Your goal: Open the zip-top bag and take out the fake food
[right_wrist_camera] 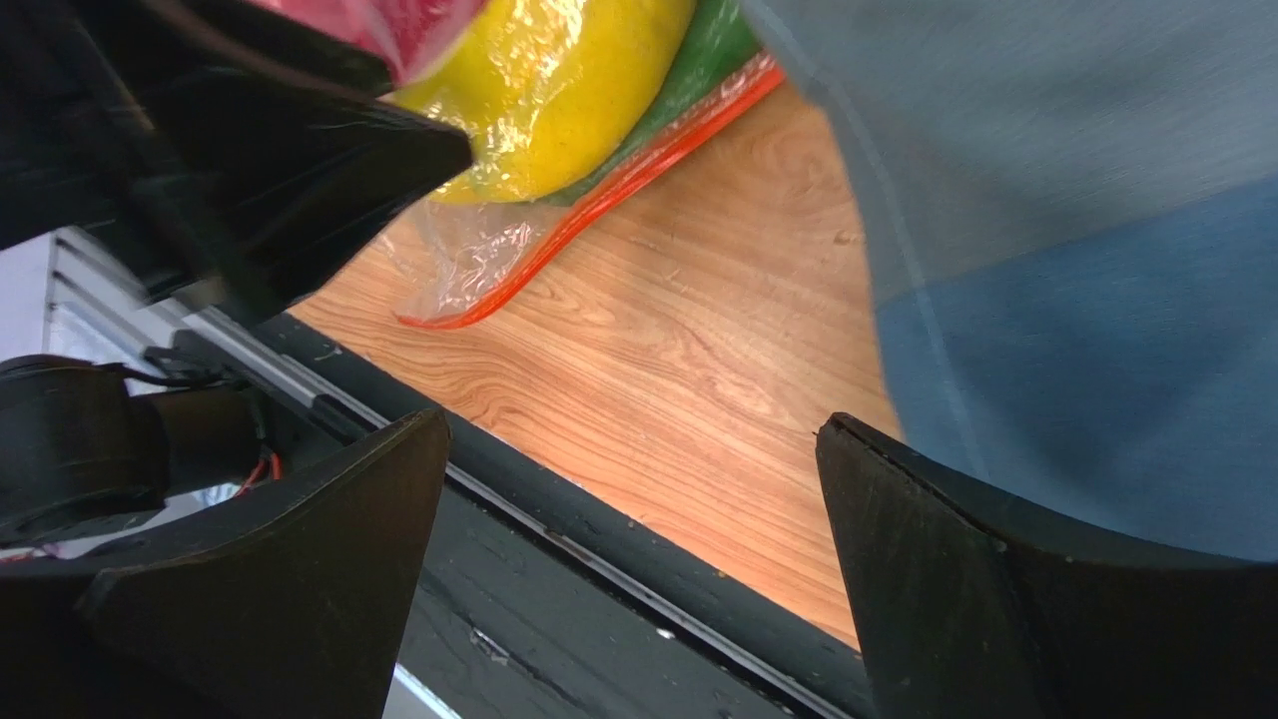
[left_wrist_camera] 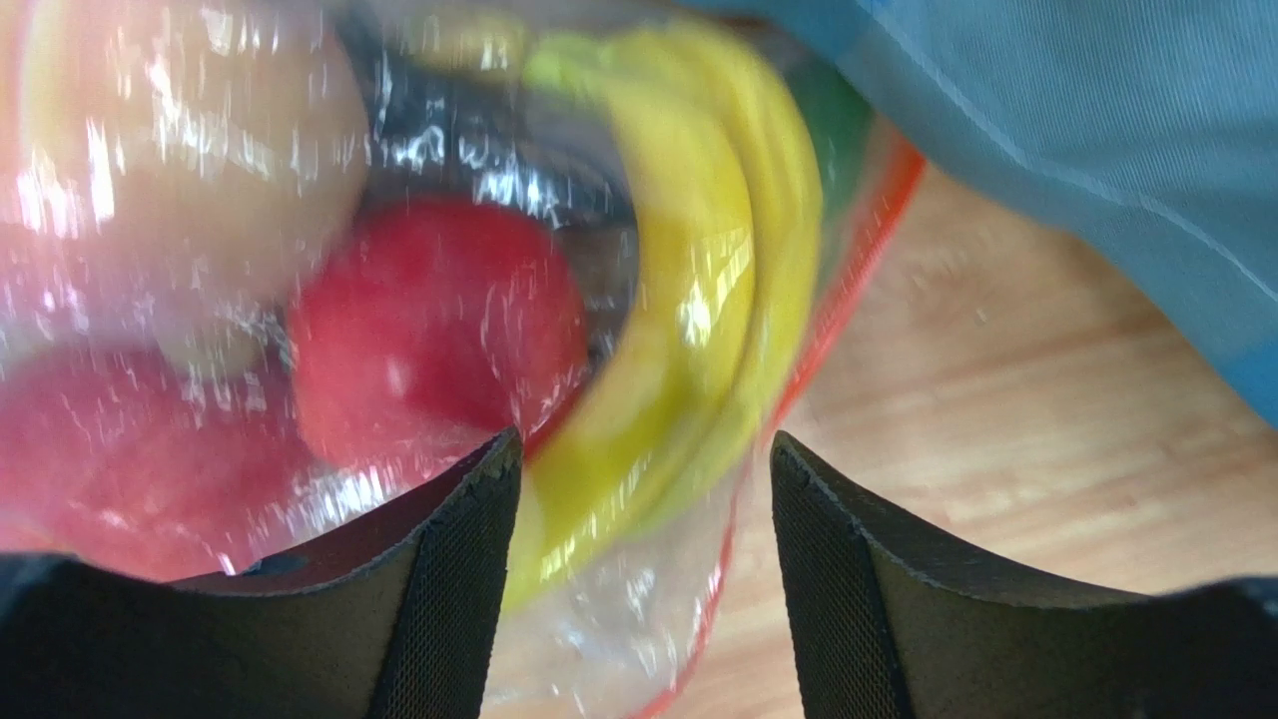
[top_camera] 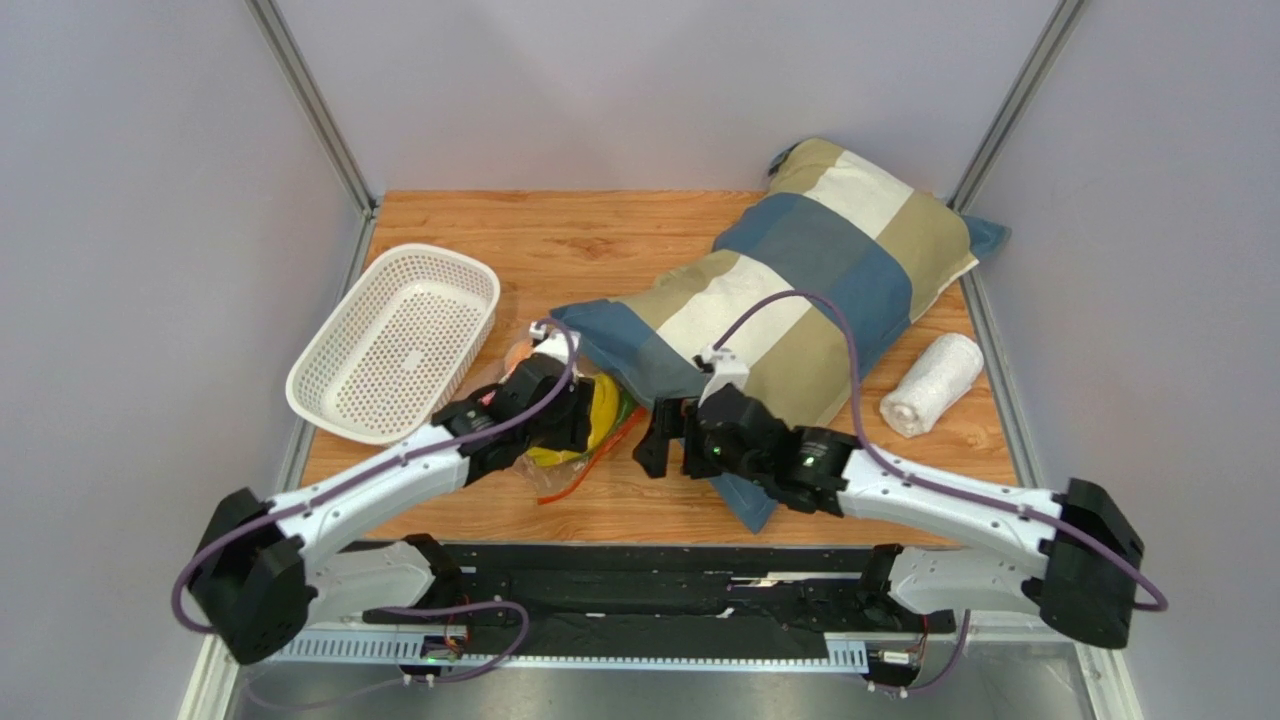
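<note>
The zip-top bag [top_camera: 579, 458] lies on the wooden table beside the pillow, its orange-red zipper strip [left_wrist_camera: 843, 277] along the right side. Through the clear plastic I see a yellow banana [left_wrist_camera: 720, 300], red apples [left_wrist_camera: 435, 322], a pale peach [left_wrist_camera: 165, 150] and a green piece [left_wrist_camera: 833, 128]. My left gripper [left_wrist_camera: 645, 510] is open, right over the bag, with the banana end and the bag's edge between its fingers. My right gripper [right_wrist_camera: 623, 450] is open and empty, just right of the bag [right_wrist_camera: 495, 240], above the table's near edge. The grapes are hidden.
A blue, tan and white patchwork pillow [top_camera: 812, 285] lies diagonally across the right half, touching the bag. A white mesh basket [top_camera: 398, 338] stands at the left. A rolled white towel [top_camera: 932, 383] lies at the right. The black rail [right_wrist_camera: 630, 554] runs along the near edge.
</note>
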Available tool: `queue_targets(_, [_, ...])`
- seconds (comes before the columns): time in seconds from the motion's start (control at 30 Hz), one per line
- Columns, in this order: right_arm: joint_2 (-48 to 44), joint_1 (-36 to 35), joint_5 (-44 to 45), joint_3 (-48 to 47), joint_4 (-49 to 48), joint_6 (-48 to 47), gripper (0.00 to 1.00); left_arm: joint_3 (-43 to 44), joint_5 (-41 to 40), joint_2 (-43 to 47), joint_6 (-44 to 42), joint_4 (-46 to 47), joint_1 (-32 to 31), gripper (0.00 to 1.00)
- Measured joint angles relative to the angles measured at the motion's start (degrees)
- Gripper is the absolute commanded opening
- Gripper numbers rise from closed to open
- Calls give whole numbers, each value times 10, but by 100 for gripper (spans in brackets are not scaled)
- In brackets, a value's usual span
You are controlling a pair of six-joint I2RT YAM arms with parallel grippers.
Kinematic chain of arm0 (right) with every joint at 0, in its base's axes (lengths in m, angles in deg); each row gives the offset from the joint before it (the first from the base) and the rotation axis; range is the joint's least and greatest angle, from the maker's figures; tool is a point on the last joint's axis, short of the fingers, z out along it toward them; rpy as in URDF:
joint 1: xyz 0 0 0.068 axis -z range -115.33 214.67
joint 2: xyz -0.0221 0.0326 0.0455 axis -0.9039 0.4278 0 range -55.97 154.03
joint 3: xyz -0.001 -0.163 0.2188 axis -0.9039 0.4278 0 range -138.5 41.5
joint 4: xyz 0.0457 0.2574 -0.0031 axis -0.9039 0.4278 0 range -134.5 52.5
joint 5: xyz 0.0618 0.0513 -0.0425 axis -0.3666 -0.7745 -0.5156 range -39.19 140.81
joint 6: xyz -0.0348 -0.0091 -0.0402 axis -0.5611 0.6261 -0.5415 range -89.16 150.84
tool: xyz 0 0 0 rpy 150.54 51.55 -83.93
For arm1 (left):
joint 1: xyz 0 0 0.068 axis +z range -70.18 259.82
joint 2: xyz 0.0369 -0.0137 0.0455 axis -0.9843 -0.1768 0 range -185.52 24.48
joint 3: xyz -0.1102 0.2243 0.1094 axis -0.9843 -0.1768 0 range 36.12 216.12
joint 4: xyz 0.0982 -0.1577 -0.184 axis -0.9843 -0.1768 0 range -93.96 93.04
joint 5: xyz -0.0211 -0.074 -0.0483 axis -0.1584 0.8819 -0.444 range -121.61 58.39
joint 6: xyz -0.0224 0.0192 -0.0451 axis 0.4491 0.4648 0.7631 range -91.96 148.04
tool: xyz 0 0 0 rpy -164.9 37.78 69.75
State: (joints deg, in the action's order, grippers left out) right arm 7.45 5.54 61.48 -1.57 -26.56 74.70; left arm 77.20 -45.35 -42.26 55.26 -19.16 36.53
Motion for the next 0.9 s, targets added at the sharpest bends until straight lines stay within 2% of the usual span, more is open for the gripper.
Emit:
queue_targets(0.1, [63, -40, 40, 0, -30, 51, 99, -38, 20, 83, 46, -19, 1, 65])
queue_targets(0.17, [80, -47, 51, 9, -60, 78, 100, -49, 28, 157, 75, -53, 1, 70])
queue_targets(0.33, [153, -50, 70, 13, -156, 101, 100, -42, 56, 331, 117, -102, 1, 73])
queue_targets(0.4, [199, -54, 76, 1, -179, 109, 100, -18, 62, 372, 118, -130, 1, 73])
queue_targets(0.6, [319, -73, 117, -42, -236, 160, 100, 82, 64, 383, 93, -197, 1, 73])
queue_targets(0.8, [383, -81, 165, -44, -328, 215, 100, 120, 69, 410, 63, -230, 1, 73])
queue_targets(0.83, [392, -81, 170, -47, -343, 215, 99, 123, 71, 412, 59, -232, 1, 73])
queue_targets(0.9, [413, -81, 175, -53, -385, 207, 88, 127, 76, 415, 52, -236, 1, 73])
